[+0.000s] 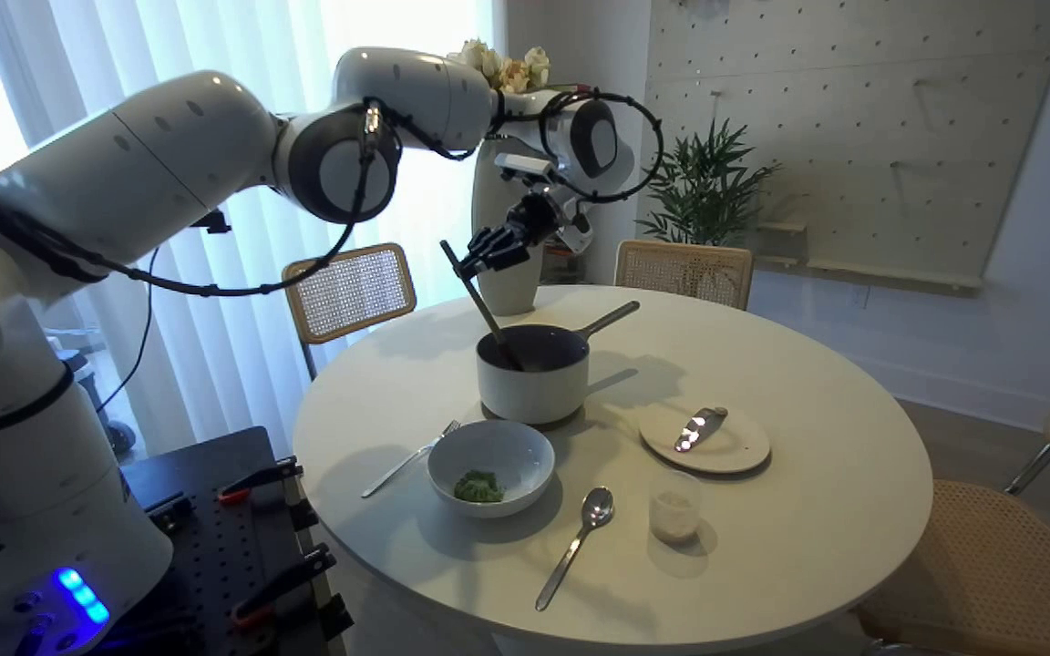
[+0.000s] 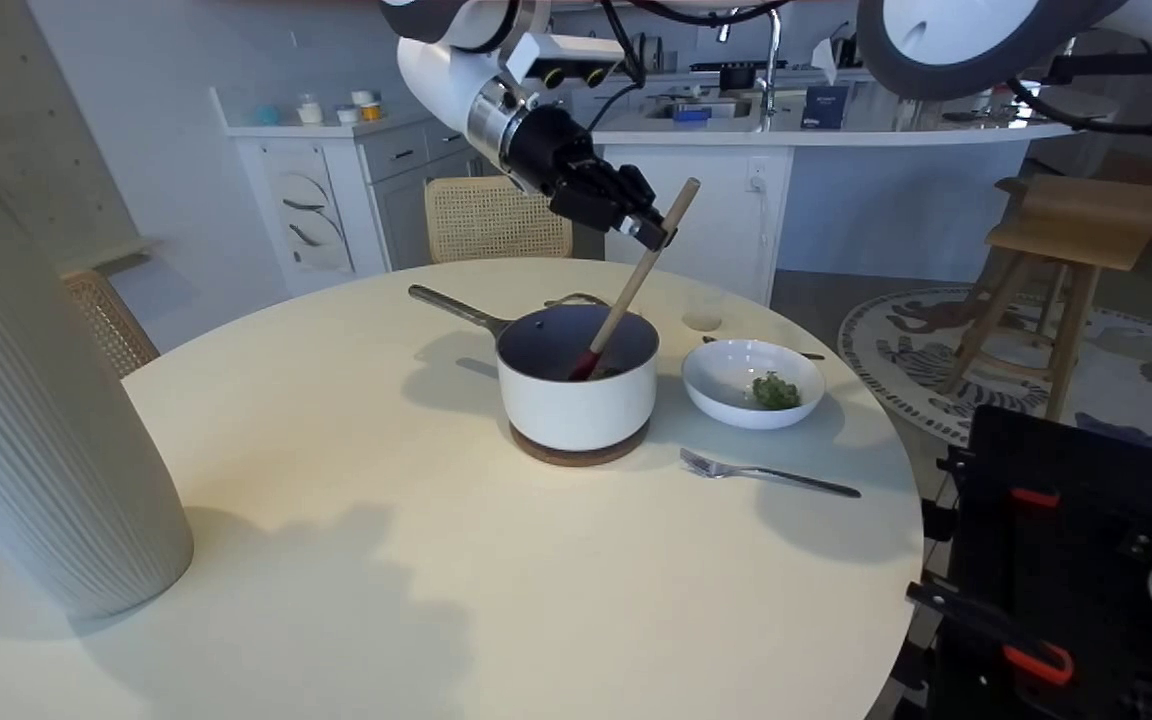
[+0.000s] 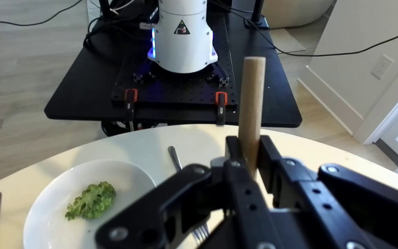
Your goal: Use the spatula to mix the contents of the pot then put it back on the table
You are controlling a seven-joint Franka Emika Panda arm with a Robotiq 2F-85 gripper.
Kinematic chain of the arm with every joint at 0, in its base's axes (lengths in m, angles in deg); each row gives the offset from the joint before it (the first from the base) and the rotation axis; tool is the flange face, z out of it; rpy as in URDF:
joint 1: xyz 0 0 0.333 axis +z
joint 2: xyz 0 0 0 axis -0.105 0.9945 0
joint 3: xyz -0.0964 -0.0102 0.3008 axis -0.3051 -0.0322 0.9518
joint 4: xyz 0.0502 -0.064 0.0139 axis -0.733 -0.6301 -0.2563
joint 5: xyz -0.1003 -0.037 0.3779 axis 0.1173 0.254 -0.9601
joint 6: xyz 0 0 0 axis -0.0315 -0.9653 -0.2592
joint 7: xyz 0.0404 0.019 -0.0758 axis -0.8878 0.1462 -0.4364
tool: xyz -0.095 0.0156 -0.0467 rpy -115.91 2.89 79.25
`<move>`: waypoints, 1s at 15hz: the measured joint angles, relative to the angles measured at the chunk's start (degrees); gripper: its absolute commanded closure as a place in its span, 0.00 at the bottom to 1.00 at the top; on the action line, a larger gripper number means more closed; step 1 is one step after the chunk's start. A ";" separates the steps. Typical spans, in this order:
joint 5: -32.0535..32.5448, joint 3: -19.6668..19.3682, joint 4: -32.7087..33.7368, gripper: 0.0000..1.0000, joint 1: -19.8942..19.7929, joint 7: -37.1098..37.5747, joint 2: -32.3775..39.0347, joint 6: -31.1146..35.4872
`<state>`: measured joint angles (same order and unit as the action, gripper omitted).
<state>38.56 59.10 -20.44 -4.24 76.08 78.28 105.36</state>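
The spatula (image 2: pixel 634 275) has a pale wooden handle and a dark red head. It leans at a tilt with its head down inside the pot (image 2: pixel 576 412), a white saucepan with a dark inside and a stick handle. Both also show in an exterior view, the spatula (image 1: pixel 486 312) and the pot (image 1: pixel 534 394). My gripper (image 3: pixel 249 147) is shut on the upper handle, whose end sticks up past the fingers. The gripper sits above the pot's rim. The pot stands on a brown trivet on the white round table (image 2: pixel 336 420). The pot's contents are mostly hidden.
A white bowl (image 1: pixel 493 460) with green food and a fork (image 2: pixel 766 475) lie beside the pot. A spoon (image 1: pixel 575 547), a clear glass (image 1: pixel 674 515) and a plate (image 1: pixel 744 446) with a metal utensil are on the table. A tall vase (image 2: pixel 56 430) stands near the edge.
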 measured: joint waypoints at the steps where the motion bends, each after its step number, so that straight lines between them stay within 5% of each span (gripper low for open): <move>1: 0.00 0.00 0.13 0.96 0.24 0.01 0.03 0.82; 15: 2.64 -0.14 4.43 0.96 1.32 1.13 -0.30 3.45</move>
<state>41.20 58.96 -16.02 -2.92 77.21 77.98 108.81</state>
